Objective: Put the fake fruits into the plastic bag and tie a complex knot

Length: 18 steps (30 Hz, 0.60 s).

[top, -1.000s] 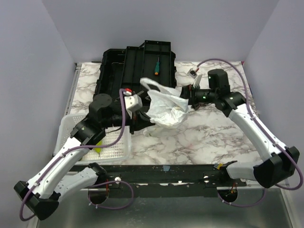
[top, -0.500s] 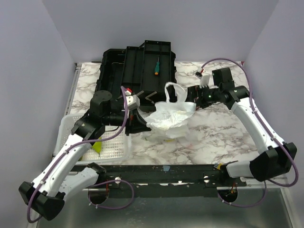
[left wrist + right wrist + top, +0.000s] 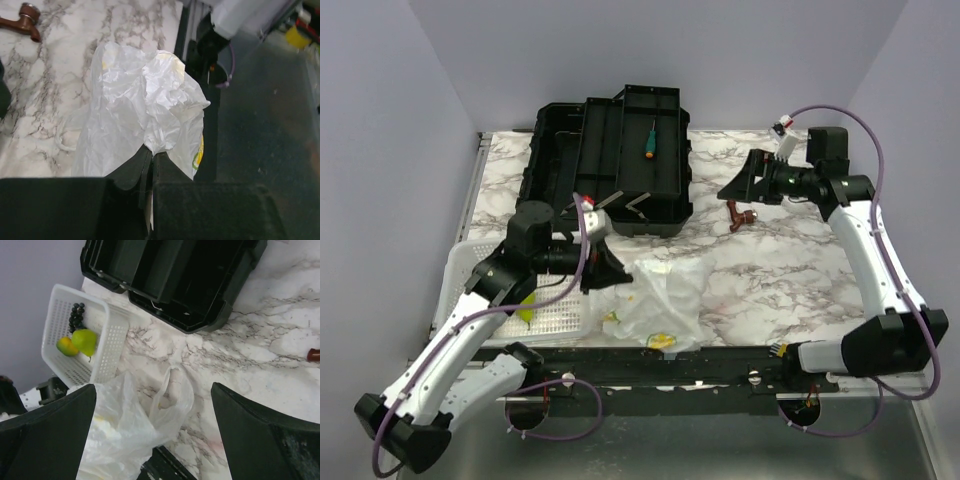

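My left jaws pinch the plastic bag (image 3: pixel 140 110); my right jaws are wide, empty. I think loading the fake fruits (image 3: pixel 84 340) comes next.

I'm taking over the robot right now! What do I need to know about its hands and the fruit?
Left hand: shut, pinching the plastic bag, which hangs crumpled in the air above the table.
Right hand: open, empty, to the right of the black toolbox, away from the bag.
Fake fruits: at least two sit in the white basket, not bagged.
Done: bag gripped. Left: open it, load the fruits, tie it shut.
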Motion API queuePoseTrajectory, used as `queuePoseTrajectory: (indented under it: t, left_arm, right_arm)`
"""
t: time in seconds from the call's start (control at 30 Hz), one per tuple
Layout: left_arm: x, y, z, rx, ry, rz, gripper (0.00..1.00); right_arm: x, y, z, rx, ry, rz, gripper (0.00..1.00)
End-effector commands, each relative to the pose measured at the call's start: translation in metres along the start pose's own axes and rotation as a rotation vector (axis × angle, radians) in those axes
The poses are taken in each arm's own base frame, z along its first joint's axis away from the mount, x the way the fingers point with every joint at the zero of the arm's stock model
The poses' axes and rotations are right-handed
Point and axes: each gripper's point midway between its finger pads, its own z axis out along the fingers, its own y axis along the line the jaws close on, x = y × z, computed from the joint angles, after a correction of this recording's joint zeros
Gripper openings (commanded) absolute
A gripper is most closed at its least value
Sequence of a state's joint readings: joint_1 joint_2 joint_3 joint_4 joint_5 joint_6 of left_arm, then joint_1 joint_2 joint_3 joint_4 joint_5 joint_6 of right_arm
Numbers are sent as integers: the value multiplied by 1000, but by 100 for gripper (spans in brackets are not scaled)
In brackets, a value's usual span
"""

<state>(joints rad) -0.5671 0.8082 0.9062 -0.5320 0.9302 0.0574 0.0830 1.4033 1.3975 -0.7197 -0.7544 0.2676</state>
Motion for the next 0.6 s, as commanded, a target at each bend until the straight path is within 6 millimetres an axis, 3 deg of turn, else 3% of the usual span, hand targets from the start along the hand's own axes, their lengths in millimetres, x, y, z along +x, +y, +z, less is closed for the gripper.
queuePoseTrajectory:
  t: [0.0, 0.17, 0.37, 0.57]
  left_arm:
    - [-68, 23, -3, -59, -207, -249, 0]
    - [-78, 60, -5, -123, -283, -448, 0]
    - [-76, 102, -14, -153, -332, -594, 0]
    - [-77, 110, -17, -137, -329, -595, 0]
  right_arm:
    - [0, 5, -24, 50, -107, -205, 100]
    - [32, 31, -45, -76, -84, -474, 100]
    - [66, 48, -58, -202, -38, -646, 100]
    - [67, 34, -33, -223, -61, -759, 100]
